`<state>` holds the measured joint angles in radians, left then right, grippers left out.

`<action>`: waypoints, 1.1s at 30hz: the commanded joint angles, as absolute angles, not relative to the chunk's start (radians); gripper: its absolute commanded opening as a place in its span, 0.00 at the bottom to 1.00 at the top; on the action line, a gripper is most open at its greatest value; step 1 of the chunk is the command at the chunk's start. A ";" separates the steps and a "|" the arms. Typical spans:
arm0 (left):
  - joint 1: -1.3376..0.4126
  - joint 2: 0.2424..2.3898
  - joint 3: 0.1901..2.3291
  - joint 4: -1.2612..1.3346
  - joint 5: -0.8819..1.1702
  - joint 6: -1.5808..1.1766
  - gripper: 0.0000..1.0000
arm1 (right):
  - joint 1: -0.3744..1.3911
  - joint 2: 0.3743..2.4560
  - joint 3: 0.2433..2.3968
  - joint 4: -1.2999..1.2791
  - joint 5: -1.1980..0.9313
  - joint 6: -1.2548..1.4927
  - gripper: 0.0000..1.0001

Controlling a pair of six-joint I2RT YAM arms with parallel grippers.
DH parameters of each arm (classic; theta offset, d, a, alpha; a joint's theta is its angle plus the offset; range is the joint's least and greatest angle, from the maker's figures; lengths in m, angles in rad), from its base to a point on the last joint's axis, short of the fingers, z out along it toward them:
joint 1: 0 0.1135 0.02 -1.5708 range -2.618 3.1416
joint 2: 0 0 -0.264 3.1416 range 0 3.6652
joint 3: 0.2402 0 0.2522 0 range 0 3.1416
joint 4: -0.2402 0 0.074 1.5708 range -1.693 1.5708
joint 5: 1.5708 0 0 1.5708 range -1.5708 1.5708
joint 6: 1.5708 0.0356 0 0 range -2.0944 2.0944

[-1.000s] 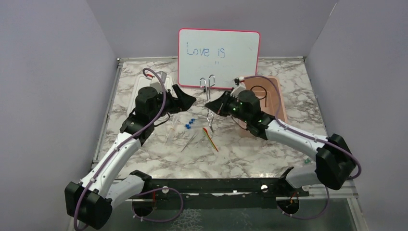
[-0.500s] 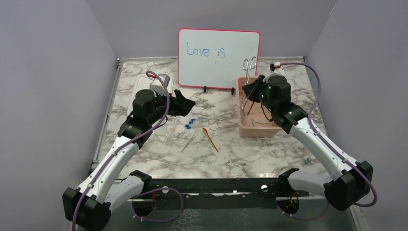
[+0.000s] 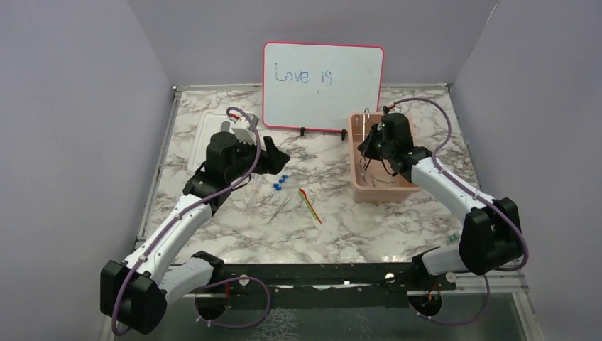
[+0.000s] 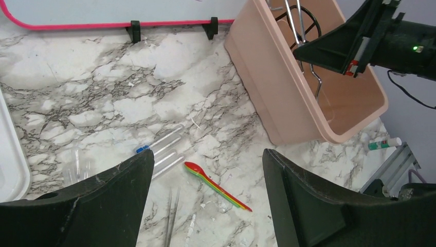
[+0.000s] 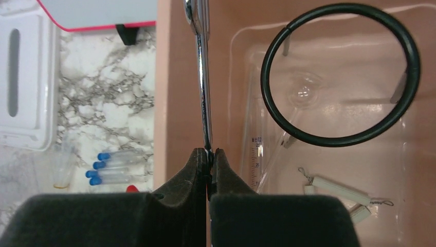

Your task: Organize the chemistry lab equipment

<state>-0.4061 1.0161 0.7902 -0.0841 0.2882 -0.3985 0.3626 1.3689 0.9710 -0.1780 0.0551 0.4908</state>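
Here, nearest the arm bases, thin tweezers lie flat on the marble table. A red-yellow stick lies just to their right, not touching them. Just beyond these, a few blue-capped tubes lie side by side, and a long, thin clear piece lies just to their left.

The left gripper hangs above the tubes. Its fingers are spread wide, there is nothing between them, and they are clear of the table.

To the right of these loose things stands the pink tub. The right gripper is over its left side, with its pads pressed together on a pair of metal tongs. It holds the tongs upright close to the tub's left wall. Their lower end reaches inside the tub, but it cannot be told whether it touches the floor.

Several things already lie in the tub:
- Two small white pieces with wire ends lie at the near end.
- A marked glass tube lies along the left side.
- A black ring with short stubs lies toward the far end.

A white lid lies flat at the table's far left. At the back, between lid and tub, a pink-framed whiteboard stands upright on small black feet, with "Love is" written on it in blue.
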 commanded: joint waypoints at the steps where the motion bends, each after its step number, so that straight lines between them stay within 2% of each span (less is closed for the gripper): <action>1: -0.405 1.021 0.782 -0.053 0.299 -0.365 0.80 | 0.356 1.431 0.961 -0.131 0.008 0.476 0.01; 11: -0.405 1.019 0.762 -0.049 0.266 -0.364 0.80 | 0.356 1.512 0.918 -0.123 0.020 0.489 0.03; 20: -0.405 1.018 0.752 -0.054 0.250 -0.363 0.80 | 0.355 1.585 0.943 -0.167 0.027 0.497 0.15; 25: -0.405 1.019 0.752 -0.064 0.238 -0.361 0.80 | 0.355 1.532 0.953 -0.190 0.029 0.497 0.32; 33: -0.405 1.017 0.752 -0.071 0.228 -0.359 0.80 | 0.358 1.398 1.019 -0.304 0.063 0.483 0.35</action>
<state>-0.4061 1.0248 0.7567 -0.0769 0.2604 -0.3740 0.3599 1.4803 0.9535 -0.2352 0.0372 0.4961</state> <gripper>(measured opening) 0.800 0.348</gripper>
